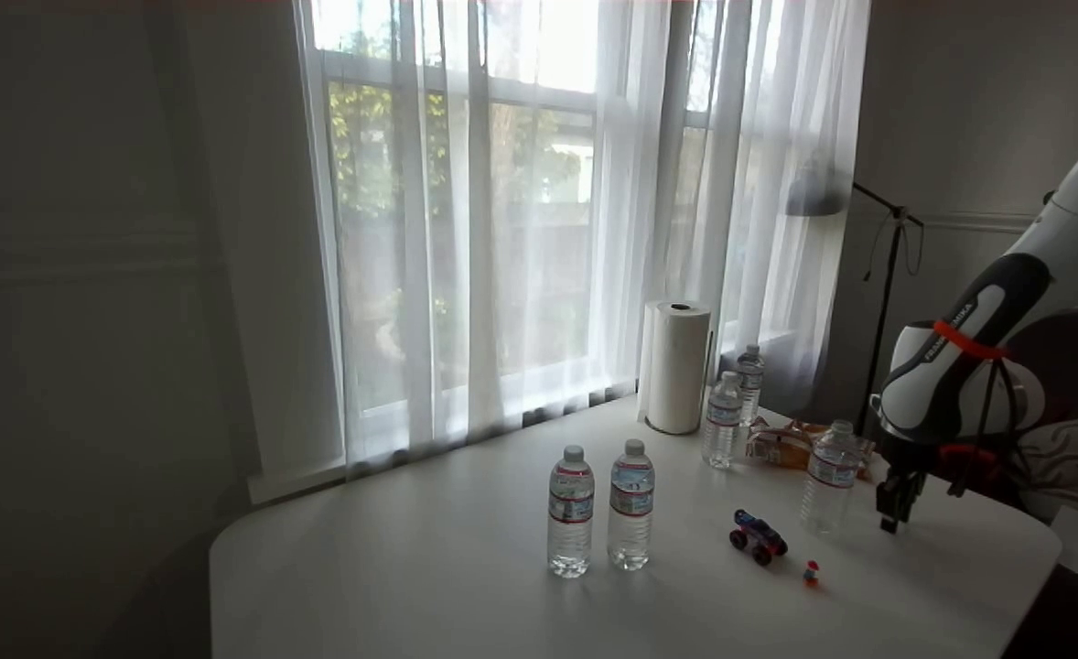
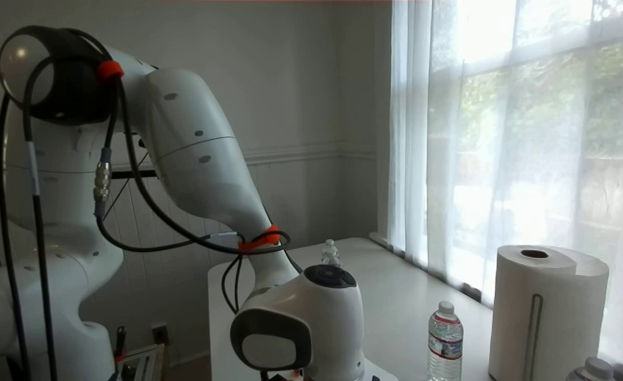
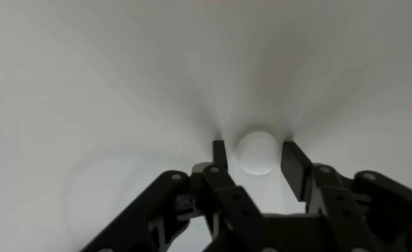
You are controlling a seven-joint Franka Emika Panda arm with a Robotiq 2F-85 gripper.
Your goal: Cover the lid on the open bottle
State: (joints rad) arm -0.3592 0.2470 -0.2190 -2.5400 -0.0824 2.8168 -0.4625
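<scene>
The lid [image 3: 257, 153] is a small white disc lying flat on the white table. In the wrist view my gripper [image 3: 253, 147] is open around it, one finger on each side. A gap shows on the left of the lid, and a thinner one on the right. In an exterior view the gripper [image 1: 891, 517] points down, low over the table, beside a clear water bottle [image 1: 830, 480]; the lid cannot be made out there. Which bottle is the open bottle is too unclear to tell.
More bottles stand around: a pair [image 1: 571, 513] mid-table and two more by the paper towel roll [image 1: 676, 366]. An orange bag [image 1: 777, 446] lies behind the nearest bottle. A toy truck [image 1: 759, 538] and a small figure [image 1: 811, 573] sit toward the front.
</scene>
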